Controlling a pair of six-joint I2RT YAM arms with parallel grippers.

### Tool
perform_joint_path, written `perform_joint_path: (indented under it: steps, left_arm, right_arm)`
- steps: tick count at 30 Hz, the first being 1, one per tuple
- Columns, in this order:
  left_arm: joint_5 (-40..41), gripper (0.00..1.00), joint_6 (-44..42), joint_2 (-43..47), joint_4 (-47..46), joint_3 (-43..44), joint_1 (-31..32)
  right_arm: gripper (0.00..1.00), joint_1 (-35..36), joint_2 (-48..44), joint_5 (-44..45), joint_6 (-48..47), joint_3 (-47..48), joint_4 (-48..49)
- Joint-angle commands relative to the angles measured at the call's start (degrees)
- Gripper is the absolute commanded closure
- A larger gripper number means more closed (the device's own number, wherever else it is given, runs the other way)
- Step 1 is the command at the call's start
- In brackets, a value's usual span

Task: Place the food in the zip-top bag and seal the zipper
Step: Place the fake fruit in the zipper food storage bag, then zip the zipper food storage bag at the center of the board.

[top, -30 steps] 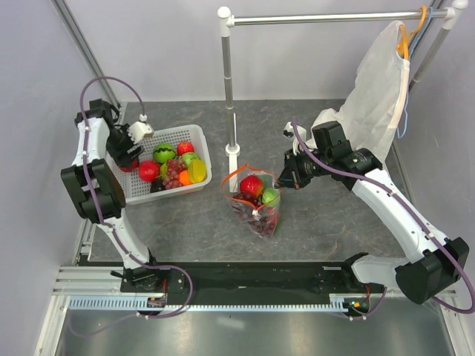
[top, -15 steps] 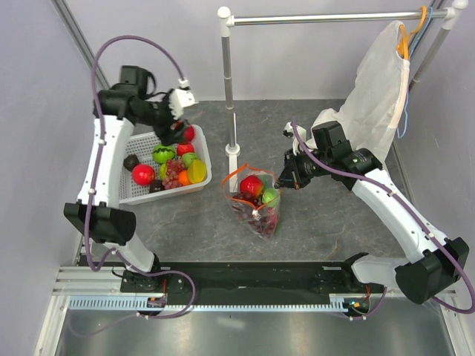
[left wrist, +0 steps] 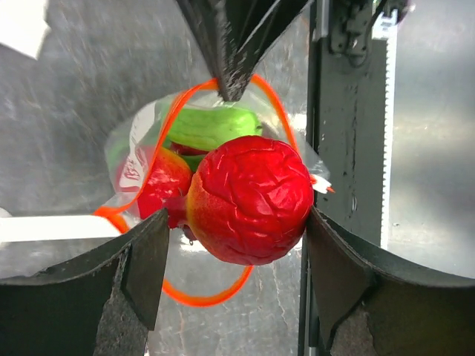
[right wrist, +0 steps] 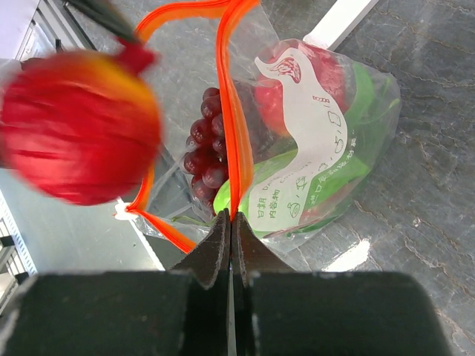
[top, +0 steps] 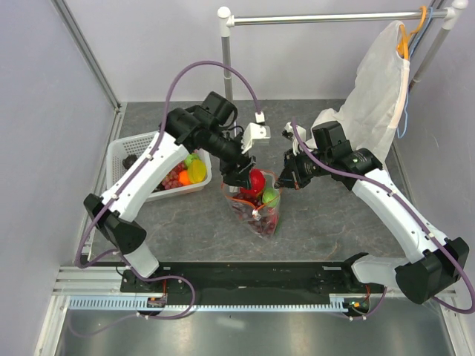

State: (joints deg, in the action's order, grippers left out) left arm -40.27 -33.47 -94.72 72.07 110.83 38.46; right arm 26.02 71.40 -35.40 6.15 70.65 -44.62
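Hanging over the open mouth of the zip-top bag (top: 261,213), a red toy fruit (left wrist: 249,200) is clamped between the widely parted jaws of the left gripper (left wrist: 237,248). The zipper (right wrist: 226,111) is pinched by the fully closed right gripper (right wrist: 230,237). The bag, with grapes (right wrist: 208,159) inside, is seen midway between the table's (top: 334,230) left and right edges.

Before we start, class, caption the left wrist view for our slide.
Left gripper holding a red toy fruit over the open zip-top bag, whose zipper the right gripper pinches.
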Motion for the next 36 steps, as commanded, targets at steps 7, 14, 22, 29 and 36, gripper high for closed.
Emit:
perform_joint_path:
  steps: [7,14,22,29,36]
  left_arm:
    - [10.8,0.07,4.4,0.0,-5.5,-4.0,1.2]
    - [2.8,0.01,-10.5,11.4,-3.0,-13.9,1.4]
    - [2.6,0.08,-20.4,15.9,-13.1,-25.6,4.6]
    - [7.4,0.22,-29.7,14.9,-15.6,-33.1,8.5]
    - [6.5,0.72,-24.5,15.3,-17.9,-32.3,12.9]
  right_arm:
    - [1.0,0.0,-0.7,-2.4,-1.5,2.1,1.3]
    - [1.0,0.0,-0.6,-2.6,-2.3,1.9,1.4]
    - [1.0,0.0,0.8,-4.0,-2.2,3.2,3.0]
    - [1.0,0.0,1.9,-4.4,-2.6,4.4,2.9]
    - [1.0,0.2,3.3,-6.1,-3.1,5.5,4.5]
